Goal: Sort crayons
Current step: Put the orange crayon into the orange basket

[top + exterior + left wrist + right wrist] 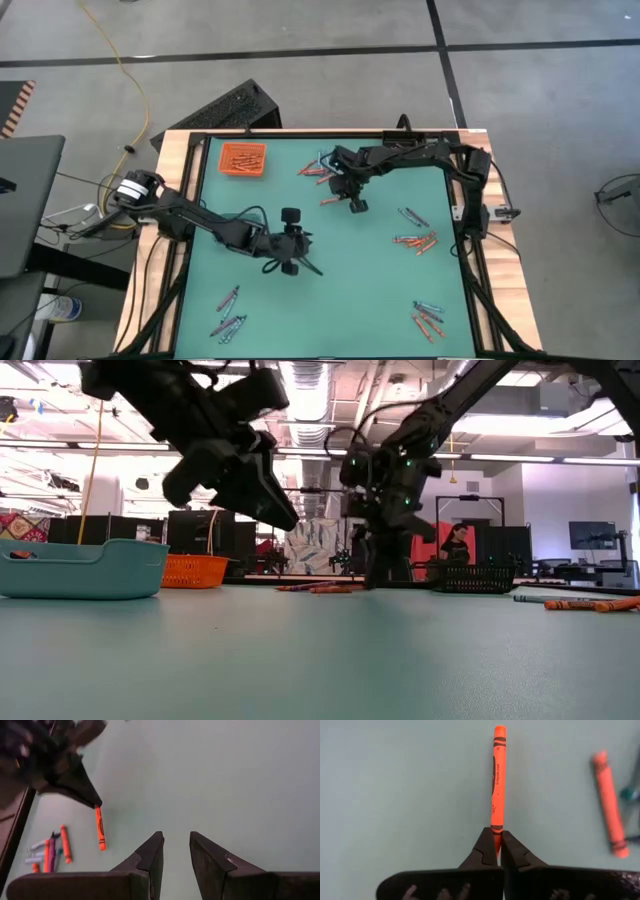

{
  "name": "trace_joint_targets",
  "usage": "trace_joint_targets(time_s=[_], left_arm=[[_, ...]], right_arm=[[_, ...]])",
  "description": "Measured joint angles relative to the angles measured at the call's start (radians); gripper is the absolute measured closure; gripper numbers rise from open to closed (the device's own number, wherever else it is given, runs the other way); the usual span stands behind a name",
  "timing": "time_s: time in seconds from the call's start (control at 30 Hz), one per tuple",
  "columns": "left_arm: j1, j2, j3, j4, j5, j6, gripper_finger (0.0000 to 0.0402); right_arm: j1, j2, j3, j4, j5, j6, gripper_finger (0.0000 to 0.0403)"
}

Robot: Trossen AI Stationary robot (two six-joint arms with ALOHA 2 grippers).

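Top-down view: right gripper, upper centre of the green table, pinches an orange crayon by one end. Left gripper, centre, hovers slightly spread, empty.

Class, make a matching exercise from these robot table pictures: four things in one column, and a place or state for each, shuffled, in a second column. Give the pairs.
Things
1. right pincer
2. left pincer
3. small orange plastic tray
4. teal plastic bin

Places or states
A. holds orange crayons, at the mat's far left corner
B. shut on a thin orange wax crayon
C. fingers apart, nothing between them
D. at the low view's left edge

Pairs: 1-B, 2-C, 3-A, 4-D
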Motion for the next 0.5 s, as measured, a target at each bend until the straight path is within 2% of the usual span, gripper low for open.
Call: trace_joint_targets(time_s=[0.17, 0.27, 0.37, 0.5], left_arm=[[0.063, 0.000, 0.000, 0.000, 0.078, -0.045, 0.0316], [0.091, 0.000, 0.000, 0.012, 0.083, -0.054, 0.0310], [0.109, 0.000, 0.000, 0.034, 0.082, -0.055, 0.0294], [0.134, 0.000, 0.001, 0.049, 0.092, -0.069, 0.0270]], right_arm=[[0.055, -0.038, 0.001, -0.009, 0.029, 0.001, 0.0402], [0.090, -0.050, 0.002, -0.012, 0.058, 0.003, 0.0402], [0.115, -0.050, 0.003, -0.016, 0.069, 0.012, 0.0403], [0.149, -0.050, 0.003, -0.011, 0.136, 0.015, 0.0403]])
